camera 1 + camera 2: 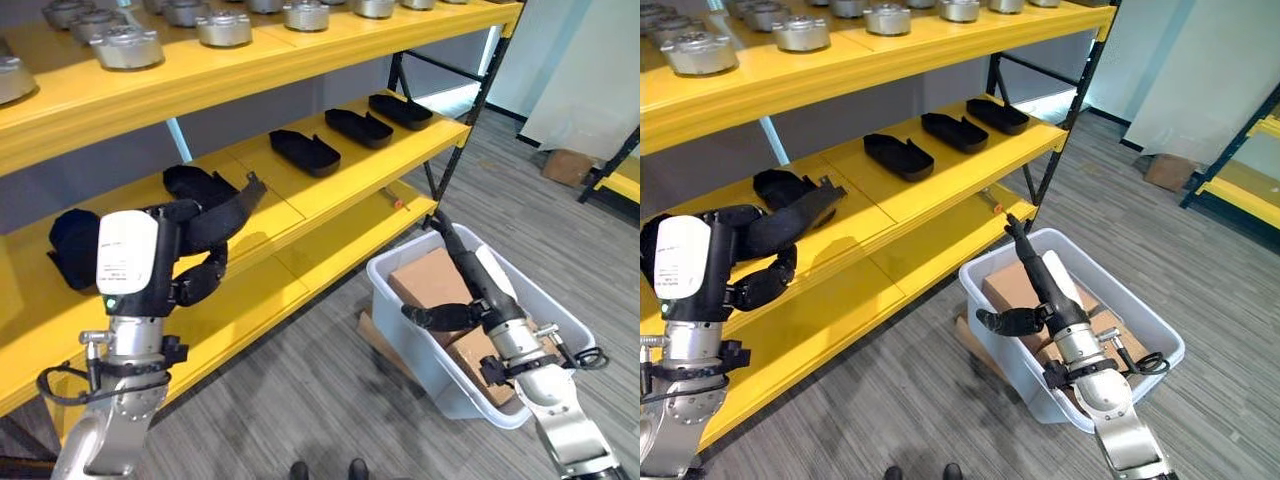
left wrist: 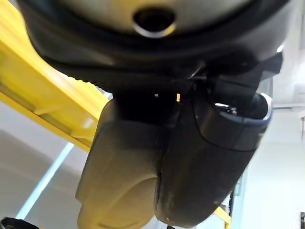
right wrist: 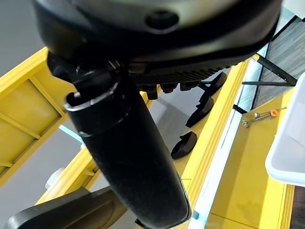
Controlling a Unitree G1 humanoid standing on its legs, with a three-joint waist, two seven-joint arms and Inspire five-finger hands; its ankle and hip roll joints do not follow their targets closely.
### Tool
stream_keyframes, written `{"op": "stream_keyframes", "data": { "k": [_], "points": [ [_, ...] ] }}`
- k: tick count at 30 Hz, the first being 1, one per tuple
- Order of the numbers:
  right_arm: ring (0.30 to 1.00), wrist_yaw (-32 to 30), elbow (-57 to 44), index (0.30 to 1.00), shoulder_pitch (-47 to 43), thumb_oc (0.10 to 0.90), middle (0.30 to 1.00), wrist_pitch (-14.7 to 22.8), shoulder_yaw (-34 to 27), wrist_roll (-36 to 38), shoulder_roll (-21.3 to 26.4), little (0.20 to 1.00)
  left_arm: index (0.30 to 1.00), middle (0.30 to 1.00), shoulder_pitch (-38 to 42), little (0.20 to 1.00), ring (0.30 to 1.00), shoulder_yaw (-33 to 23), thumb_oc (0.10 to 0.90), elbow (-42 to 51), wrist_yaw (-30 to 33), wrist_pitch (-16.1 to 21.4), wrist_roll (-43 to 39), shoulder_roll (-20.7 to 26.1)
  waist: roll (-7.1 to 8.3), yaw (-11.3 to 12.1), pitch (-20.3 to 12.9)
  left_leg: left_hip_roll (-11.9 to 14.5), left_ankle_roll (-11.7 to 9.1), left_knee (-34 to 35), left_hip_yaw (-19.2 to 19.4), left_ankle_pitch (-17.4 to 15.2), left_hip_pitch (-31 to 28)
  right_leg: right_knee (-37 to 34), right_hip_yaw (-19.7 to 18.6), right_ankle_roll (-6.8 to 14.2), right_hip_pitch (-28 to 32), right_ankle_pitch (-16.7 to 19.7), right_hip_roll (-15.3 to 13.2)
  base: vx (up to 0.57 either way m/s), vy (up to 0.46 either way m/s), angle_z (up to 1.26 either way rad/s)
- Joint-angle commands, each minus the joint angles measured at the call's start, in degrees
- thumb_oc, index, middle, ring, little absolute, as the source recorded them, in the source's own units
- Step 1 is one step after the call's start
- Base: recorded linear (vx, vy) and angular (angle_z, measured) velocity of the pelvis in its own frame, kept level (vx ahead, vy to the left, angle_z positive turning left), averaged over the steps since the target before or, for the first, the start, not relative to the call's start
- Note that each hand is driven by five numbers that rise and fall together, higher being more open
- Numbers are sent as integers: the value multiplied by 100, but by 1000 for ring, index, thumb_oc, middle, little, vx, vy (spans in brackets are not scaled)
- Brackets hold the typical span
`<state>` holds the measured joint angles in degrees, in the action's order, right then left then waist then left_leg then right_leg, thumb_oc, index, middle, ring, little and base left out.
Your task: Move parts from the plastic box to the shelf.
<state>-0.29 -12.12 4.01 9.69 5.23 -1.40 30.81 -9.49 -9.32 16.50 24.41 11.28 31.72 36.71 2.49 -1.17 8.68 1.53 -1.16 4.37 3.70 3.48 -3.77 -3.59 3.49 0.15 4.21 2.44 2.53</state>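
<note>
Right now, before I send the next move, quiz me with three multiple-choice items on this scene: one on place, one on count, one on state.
1. Where is the right hand?
A. Over the plastic box
B. On the top shelf
C. On the floor

2. How many black parts lie in a row at the far end of the middle shelf?
A. One
B. Three
C. Six

3. What is the left hand doing?
A. Hanging open with nothing in it
B. Holding a black part at the middle shelf
C. Gripping a cardboard box

Answers:
1. A, the right arm reaches above the white bin with the cardboard boxes in it.
2. B, three flat black parts lie side by side there.
3. B, its fingers curl round the part beside other black parts.
</note>
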Motion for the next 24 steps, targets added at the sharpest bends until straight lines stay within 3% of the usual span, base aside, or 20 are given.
{"op": "stream_keyframes", "data": {
  "k": [1,3,6,8,10,12,13,14,15,17,18,20,22,24],
  "points": [
    [1000,-235,-507,1000,-370,900,1000,622,-516,295,119,1000,300,300,727,300,300,-414,400,553,427,328,-370,71,72,-140,-264,-355,-33,-835,29,-508,466,84,487,335,-171,-113,-353,-176,-41,29],
    [1000,-352,-477,1000,-391,900,1000,627,-602,226,192,1000,300,300,905,300,300,-327,400,519,446,304,-407,55,99,-262,-182,-161,-92,-1149,412,-632,611,175,675,322,-290,-81,-479,-172,1,57],
    [1000,-404,-460,1000,-405,900,1000,611,-608,174,213,1000,300,300,960,300,300,-287,400,529,430,311,-395,72,116,-311,-185,-44,-97,-1218,552,-701,612,190,735,315,-354,-64,-529,-57,18,118],
    [1000,-515,-516,1000,-344,900,1000,598,-712,113,248,1000,300,300,1034,300,300,-225,400,525,544,313,-384,34,223,-393,-186,621,-204,-1516,734,-864,438,223,985,341,-382,-86,-753,-84,88,32],
    [1000,-594,-555,1000,-244,900,1000,603,-811,107,290,1000,300,300,1135,300,300,-171,400,544,655,315,-405,2,180,-484,-219,1250,-380,-1392,768,-510,326,327,1226,370,-412,-169,-881,-44,134,111],
    [1000,-686,-556,1000,-211,900,1000,610,-867,87,337,1000,300,300,1207,300,300,-140,400,556,743,331,-410,2,73,-521,-272,1638,-559,-1137,767,-22,205,393,1387,423,-432,-205,-988,-2,161,58],
    [1000,-693,-557,1000,-200,900,1000,611,-868,83,350,1000,300,300,1204,300,300,-130,400,554,749,330,-406,-11,36,-546,-271,1672,-603,-1041,738,20,151,417,1423,416,-410,-253,-950,47,249,40],
    [1000,-776,-549,1000,-224,900,1000,615,-894,64,396,1000,300,300,1263,300,300,-113,400,545,819,317,-433,1,-28,-507,-293,1924,-696,-883,627,381,171,467,1454,482,-416,-235,-1089,54,257,42],
    [1000,-838,-512,1000,-271,900,1000,621,-885,39,435,1000,300,300,1302,300,300,-91,400,506,939,286,-393,-8,-128,-499,-311,1963,-775,-651,405,584,116,544,1502,506,-436,-273,-1101,70,325,38],
    [1000,-850,-497,1000,-306,900,1000,614,-871,17,444,1000,300,300,1281,300,300,-90,400,498,903,287,-375,-8,-161,-501,-323,1908,-776,-554,314,518,115,541,1505,521,-411,-270,-1123,62,189,38],
    [1000,-886,-520,1000,-231,900,1000,617,-984,-45,453,1000,300,300,1343,300,300,-69,400,536,934,235,-328,-34,-230,-517,-361,1806,-832,-372,604,242,43,599,1600,616,-298,-271,-1295,49,193,39],
    [1000,-888,-519,1000,-184,900,1000,597,-1021,-71,425,1000,300,300,1323,300,300,-52,400,544,882,262,-341,-30,-240,-497,-354,1739,-838,-320,614,158,5,622,1583,619,-283,-256,-1328,76,242,50],
    [1000,-946,-513,1000,-149,900,1000,557,-1061,-157,290,1000,300,300,1234,300,300,-79,400,564,923,246,-248,17,-230,-434,-393,1445,-761,-219,580,-63,-65,590,1558,732,-227,-138,-1506,76,285,50],
    [1000,-947,-515,1000,-147,900,1000,557,-1060,-160,284,1000,300,300,1230,300,300,-81,400,569,920,245,-251,21,-215,-434,-393,1428,-751,-221,583,-67,-69,588,1555,741,-222,-135,-1522,5,43,-6]
  ]
}}
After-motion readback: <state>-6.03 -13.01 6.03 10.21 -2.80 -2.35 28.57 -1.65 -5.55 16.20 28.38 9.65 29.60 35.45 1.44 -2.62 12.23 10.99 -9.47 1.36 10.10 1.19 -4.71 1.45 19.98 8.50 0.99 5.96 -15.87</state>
